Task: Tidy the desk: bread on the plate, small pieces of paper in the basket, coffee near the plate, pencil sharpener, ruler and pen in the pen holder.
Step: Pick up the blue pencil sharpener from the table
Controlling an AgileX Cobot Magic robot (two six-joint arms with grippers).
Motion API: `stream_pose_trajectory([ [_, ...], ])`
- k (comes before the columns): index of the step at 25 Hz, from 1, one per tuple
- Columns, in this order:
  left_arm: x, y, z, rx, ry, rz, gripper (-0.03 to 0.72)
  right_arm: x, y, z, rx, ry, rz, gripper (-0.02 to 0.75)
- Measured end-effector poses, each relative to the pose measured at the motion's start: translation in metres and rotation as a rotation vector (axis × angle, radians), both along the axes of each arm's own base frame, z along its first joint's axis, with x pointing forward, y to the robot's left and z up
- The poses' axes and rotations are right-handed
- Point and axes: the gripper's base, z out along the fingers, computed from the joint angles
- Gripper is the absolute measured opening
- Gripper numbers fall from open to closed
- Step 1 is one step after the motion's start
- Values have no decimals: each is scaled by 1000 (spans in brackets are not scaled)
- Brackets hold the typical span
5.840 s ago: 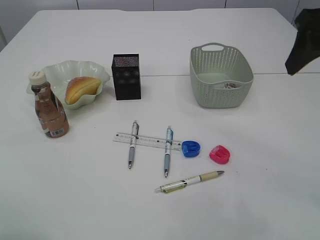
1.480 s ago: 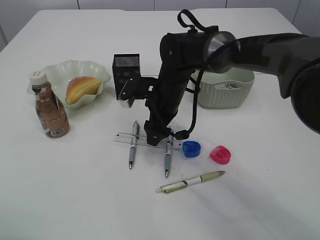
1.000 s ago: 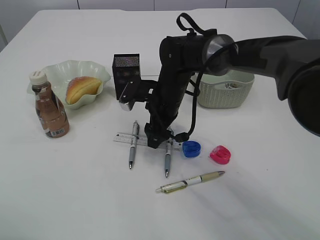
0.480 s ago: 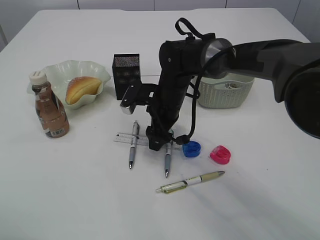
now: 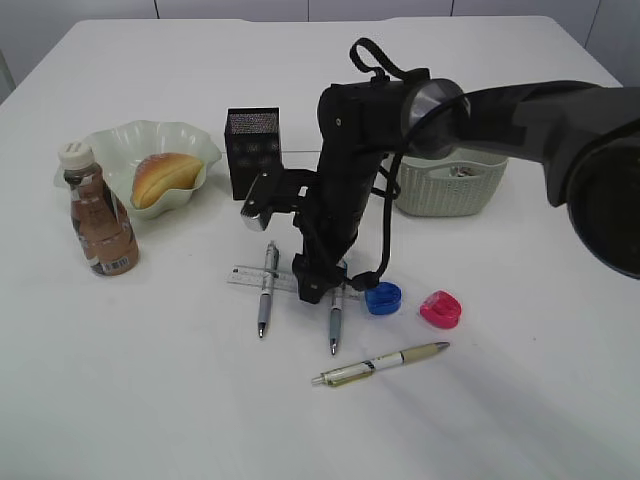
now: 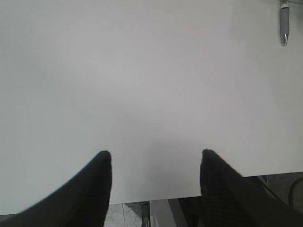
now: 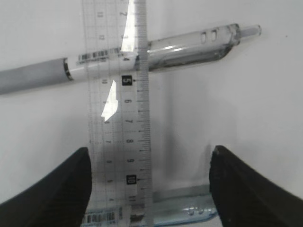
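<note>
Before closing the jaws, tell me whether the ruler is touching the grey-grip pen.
Touching. The right wrist view shows the clear ruler lying straight across the grey-grip pen, whose barrel shows through it.

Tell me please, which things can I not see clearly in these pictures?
- Ruler: in the exterior view the right gripper covers its middle.
- Basket: the right arm hides its left part; contents too small to identify.
- Pen: in the left wrist view the frame edge cuts it off.
- Left gripper: absent from the exterior view.
</note>
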Motion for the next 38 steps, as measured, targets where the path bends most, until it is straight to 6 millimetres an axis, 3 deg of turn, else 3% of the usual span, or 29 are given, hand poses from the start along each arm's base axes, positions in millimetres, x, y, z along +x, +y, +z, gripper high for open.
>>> stream_pose_trajectory([
  [27,0,-2,0,-20,2,0,433,-1,-1,3,-25,48,-36,564],
  [38,0,-2,0,-29,3,0,433,-4,-2,37,7,13,-58,564],
])
